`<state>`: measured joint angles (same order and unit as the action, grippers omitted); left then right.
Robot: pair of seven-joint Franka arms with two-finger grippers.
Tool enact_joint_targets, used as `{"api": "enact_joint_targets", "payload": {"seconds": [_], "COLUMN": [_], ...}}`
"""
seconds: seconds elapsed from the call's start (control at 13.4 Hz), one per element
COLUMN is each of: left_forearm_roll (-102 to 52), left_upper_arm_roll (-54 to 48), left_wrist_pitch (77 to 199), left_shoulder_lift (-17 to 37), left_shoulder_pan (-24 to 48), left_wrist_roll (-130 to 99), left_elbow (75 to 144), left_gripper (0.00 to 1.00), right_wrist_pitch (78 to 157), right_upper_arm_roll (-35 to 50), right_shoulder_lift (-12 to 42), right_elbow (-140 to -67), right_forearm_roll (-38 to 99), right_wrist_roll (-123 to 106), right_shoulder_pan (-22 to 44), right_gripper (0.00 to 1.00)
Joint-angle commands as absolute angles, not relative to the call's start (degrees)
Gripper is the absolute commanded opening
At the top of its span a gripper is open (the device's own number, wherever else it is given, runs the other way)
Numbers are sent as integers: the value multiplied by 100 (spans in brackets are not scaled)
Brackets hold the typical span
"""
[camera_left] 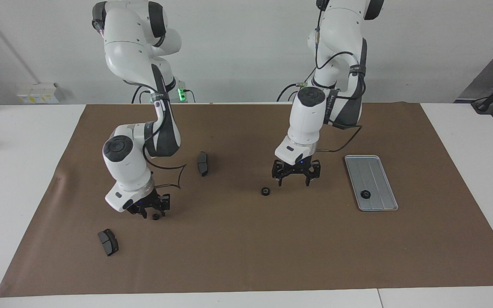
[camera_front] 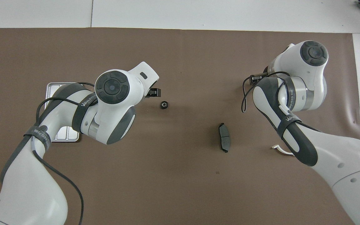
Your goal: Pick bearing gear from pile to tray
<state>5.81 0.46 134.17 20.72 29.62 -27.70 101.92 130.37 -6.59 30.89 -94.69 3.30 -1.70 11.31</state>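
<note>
Bearing gears here are tiny black round metal parts. One (camera_left: 265,191) lies on the brown paper sheet (camera_left: 246,256) of the bench, about midway between the arms. A second (camera_left: 155,217) lies toward the right arm's end. A third (camera_left: 365,194) rests in the flat silver-grey ridged metal tray (camera_left: 381,204), toward the left arm's end.

I judge such a gear light, stiff and not fragile. It is smooth and round, so it may roll or slip. The best hold is across its outer rim, from straight above.

The left gripper (camera_left: 293,181) hangs beside the middle gear with its jaws apart. The right gripper (camera_left: 151,212) is low at the second gear. Its jaws are apart; I cannot tell if they are moving.

A grey band on the left arm (camera_front: 87,101) bears letters, maybe "WANJEED"; I cannot read them surely
</note>
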Motion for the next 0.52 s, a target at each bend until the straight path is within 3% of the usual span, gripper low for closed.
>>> {"api": "enact_joint_targets", "payload": {"seconds": [0.0,0.15,0.45], "left_forearm_roll": [633,624,606], "left_upper_arm_roll": [149,158,123], "left_wrist_pitch": [13228,13297,13657], "left_shoulder_lift": [2608,2951,2988], "left_shoulder_pan": [3182,3286,3296], "left_wrist_roll": [-3101,-3234,-3234], "left_elbow": [9495,9195,9298], "left_gripper": [100,100,100], "right_wrist_pitch": [13210,13262,13298], "right_upper_arm_roll": [-589,-589,-589], "right_shoulder_lift": [3173,3173,3173], "right_elbow": [-9501,-9580,-9703], "right_forearm_roll": [439,439,439], "right_wrist_roll": [-351,-378,-378], "right_shoulder_pan": [1019,1011,1019], "right_gripper": [50,49,48]}}
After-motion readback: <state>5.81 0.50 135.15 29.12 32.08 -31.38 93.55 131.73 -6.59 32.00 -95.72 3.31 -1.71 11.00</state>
